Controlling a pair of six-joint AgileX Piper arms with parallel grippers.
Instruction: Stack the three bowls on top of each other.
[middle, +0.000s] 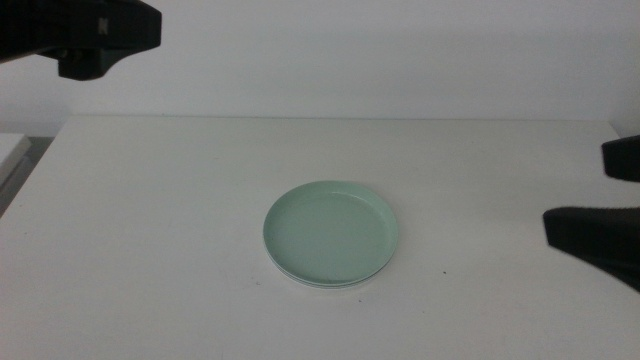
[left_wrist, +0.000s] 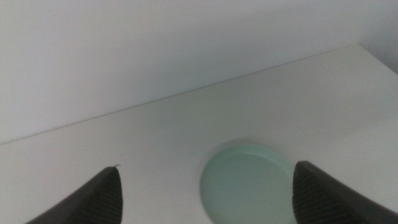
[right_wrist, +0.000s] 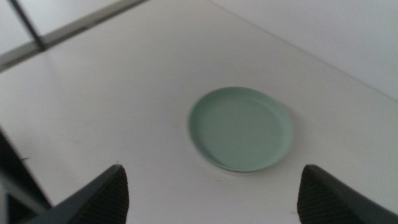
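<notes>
Currently the mint green bowl (middle: 332, 233) sits just below the centre of the middle view on the white worktop (middle: 150, 250), and it is the top of a stack: a pale rim line shows under its lower edge, so at least one more dish lies beneath it. Whether both the white and the grey bowl are under there cannot be told; the lower rims are too thin and washed out, and no other bowl shows anywhere on the worktop. Judged from this, stacking looks finished or nearly so. Left claw (middle: 95, 40) is in the upper left corner of the middle view, well apart from the stack, and its wrist view shows the two jaws spread wide with nothing between them, the green bowl (left_wrist: 245, 180) lying between and beyond them. Right claw (middle: 600, 205) enters at the right edge, mid-height, jaws parted and empty; its wrist view likewise shows jaws wide apart with the green bowl (right_wrist: 242, 129) ahead, centred between them. Key relation: the stack lies to the left of the right claw and down and right of the left claw; the right claw looks the nearer of the two. A round dish has no long axis to align to. Both arms are cut off by the frame edges.
</notes>
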